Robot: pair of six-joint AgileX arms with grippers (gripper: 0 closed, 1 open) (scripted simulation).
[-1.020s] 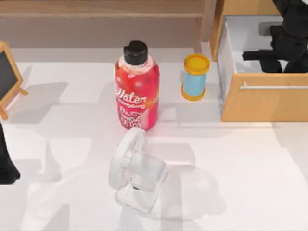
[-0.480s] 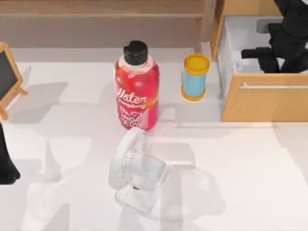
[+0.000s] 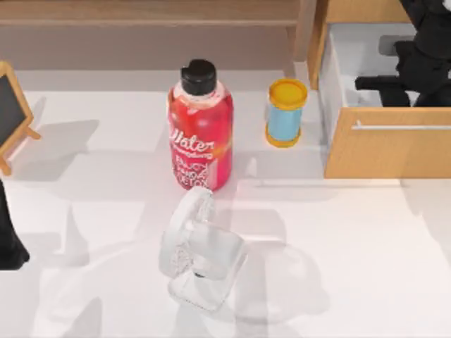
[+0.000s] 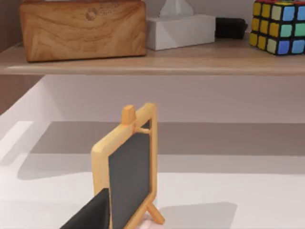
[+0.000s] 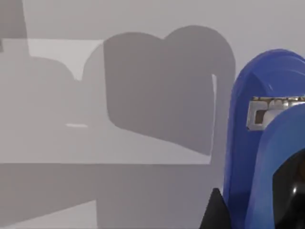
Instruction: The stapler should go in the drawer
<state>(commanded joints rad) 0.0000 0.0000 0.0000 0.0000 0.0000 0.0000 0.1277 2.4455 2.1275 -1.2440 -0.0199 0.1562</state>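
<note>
A: From above, the right claw hangs over the open drawer, hiding its load.
B: Its wrist view shows the blue stapler pinched over the drawer's white inside.
A: Left claw's fingers: cannot tell.

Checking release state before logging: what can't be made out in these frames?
- Right gripper, top view: its own black body above the drawer hides the fingers.
- Stapler, right wrist view: cut off by the frame edge; whether it rests on the drawer floor is unclear.
- Left gripper, top view: cut off at the left edge.
</note>
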